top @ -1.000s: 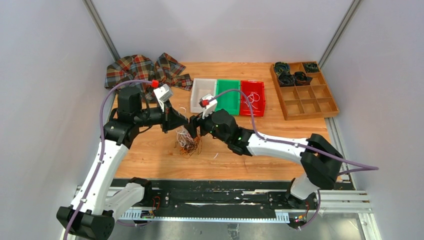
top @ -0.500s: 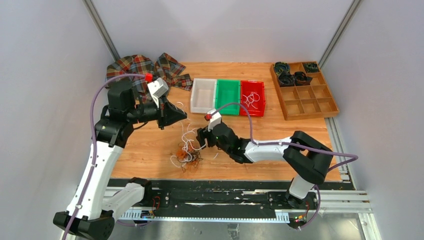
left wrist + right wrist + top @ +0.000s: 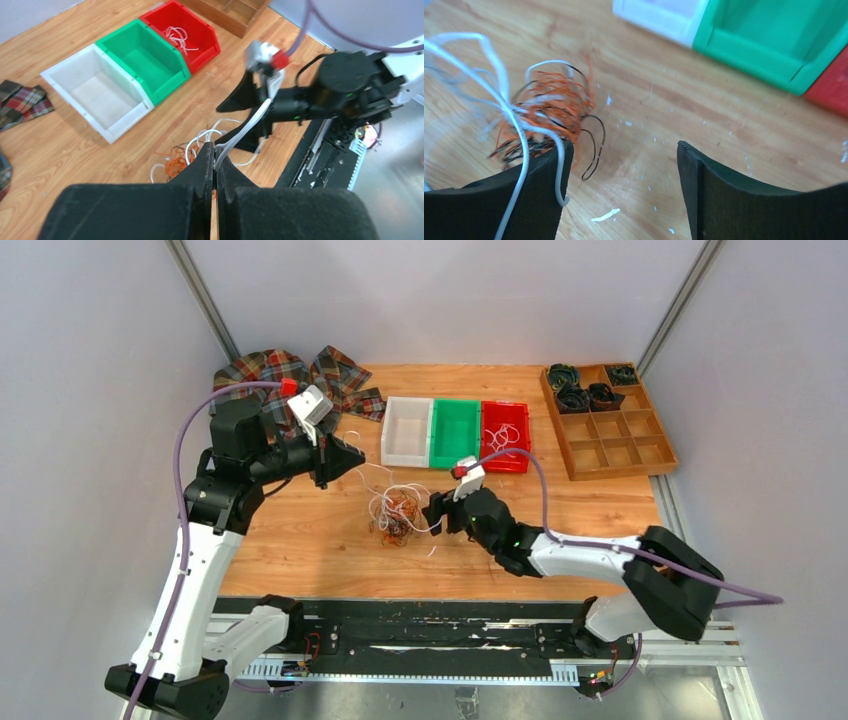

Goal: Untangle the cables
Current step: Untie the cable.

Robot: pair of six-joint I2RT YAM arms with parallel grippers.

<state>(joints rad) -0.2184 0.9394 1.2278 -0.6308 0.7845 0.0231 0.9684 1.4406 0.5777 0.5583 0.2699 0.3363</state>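
Cables: a knot of copper-orange, white and black cables [image 3: 398,510] lies on the table [image 3: 300,540], in front of the white bin [image 3: 407,430] and the green bin [image 3: 455,435] and between the two grippers. White loops stand out of it, and black ends curl out on the right gripper's side.
White cable: one white cable [image 3: 248,121] comes out of the left gripper's tips and runs off toward the knot. Its far end cannot be followed.
Left gripper: the left gripper [image 3: 215,152] has its jaws pressed together on the white cable, and it is held above the table, up and to the left of the knot.
Left arm: it rises from its base at the near left. The forearm is about level and points right, over the board.
Right gripper: the right gripper [image 3: 623,150] has its jaws spread wide and grips nothing. It is low over the table, just right of the knot. A white strand hangs over one finger [image 3: 539,200].
Right arm: it is stretched long and low from the near right, reaching left.
Red bin: the red bin [image 3: 522,455], right of the green one, has loose white strands [image 3: 503,436] in it.
Further out: a plaid cloth [image 3: 290,380] lies at the far left. A wooden tray [image 3: 640,450] stands at the far right with dark coiled rolls [image 3: 585,395] in its far compartments.
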